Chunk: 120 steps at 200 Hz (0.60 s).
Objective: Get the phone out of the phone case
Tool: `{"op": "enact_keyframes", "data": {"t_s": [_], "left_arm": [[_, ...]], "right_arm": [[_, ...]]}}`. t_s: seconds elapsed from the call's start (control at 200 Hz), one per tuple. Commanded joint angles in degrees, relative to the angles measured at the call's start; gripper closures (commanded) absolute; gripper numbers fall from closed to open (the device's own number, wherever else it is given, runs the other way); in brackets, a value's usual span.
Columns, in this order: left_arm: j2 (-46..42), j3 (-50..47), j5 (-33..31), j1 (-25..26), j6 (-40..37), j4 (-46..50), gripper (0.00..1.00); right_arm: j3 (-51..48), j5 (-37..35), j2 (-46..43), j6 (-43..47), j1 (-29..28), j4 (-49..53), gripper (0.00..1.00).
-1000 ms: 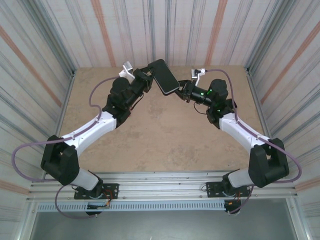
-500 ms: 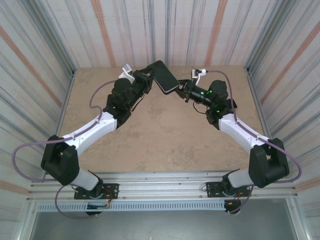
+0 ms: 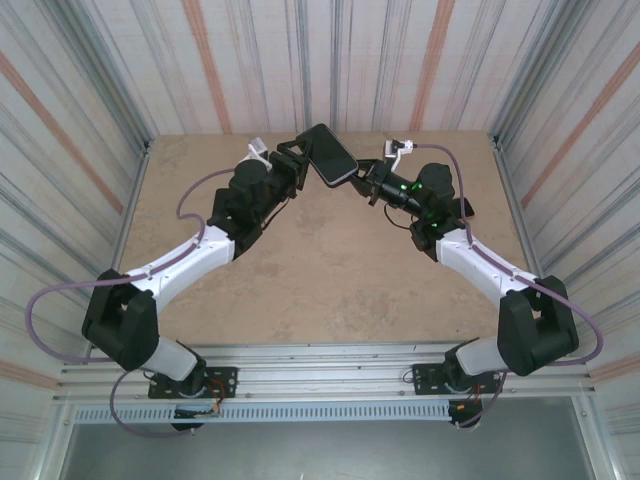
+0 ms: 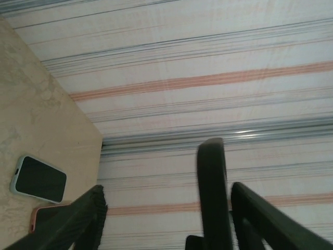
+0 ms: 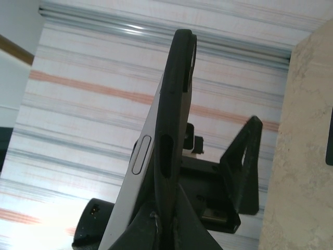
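Note:
The phone (image 3: 330,155) in its black phone case (image 5: 176,99) is held in the air over the far middle of the table. My right gripper (image 3: 361,181) is shut on the case's lower edge (image 5: 167,229). In the right wrist view the case bulges away from the phone's silver side (image 5: 136,166). My left gripper (image 3: 300,160) stands open around the phone's other end. In the left wrist view the phone (image 4: 210,198) shows edge-on between the fingers (image 4: 78,221), close to the right one with a slit of daylight between.
A phone in a pale green case (image 4: 39,178) and a pink case (image 4: 44,214) lie on the tan table (image 3: 330,290) near the striped back wall. A dark flat thing (image 5: 329,136) lies on the table at my right wrist's side.
My left gripper has opened and let go of the phone's end. The right gripper stays clamped, and the phone has barely shifted.

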State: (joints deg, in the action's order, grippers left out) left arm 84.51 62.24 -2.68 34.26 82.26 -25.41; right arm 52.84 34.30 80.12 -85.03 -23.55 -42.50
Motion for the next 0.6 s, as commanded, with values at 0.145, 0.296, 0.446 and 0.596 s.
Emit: {"op": "enact_keyframes", "data": {"t_s": [0.145,0.296,0.446,0.596], "left_arm": [[-5.3,1.3,0.4,0.8,-1.8,5.2,0.17],[-7.1,1.4,-1.6,3.2,0.0,8.6,0.18],[-7.7,2.3,-4.5,7.2,3.6,11.6,0.20],[-6.1,5.5,-3.8,9.1,5.8,12.0,0.25]], "right_arm": [[-0.9,-9.1,-1.5,3.2,0.5,-5.2,1.00],[-1.0,-13.8,-0.5,4.7,0.4,-6.8,1.00],[-0.9,-18.2,0.5,7.5,0.0,-7.9,1.00],[-0.7,-20.5,2.2,9.6,-0.7,-10.2,1.00]]}}
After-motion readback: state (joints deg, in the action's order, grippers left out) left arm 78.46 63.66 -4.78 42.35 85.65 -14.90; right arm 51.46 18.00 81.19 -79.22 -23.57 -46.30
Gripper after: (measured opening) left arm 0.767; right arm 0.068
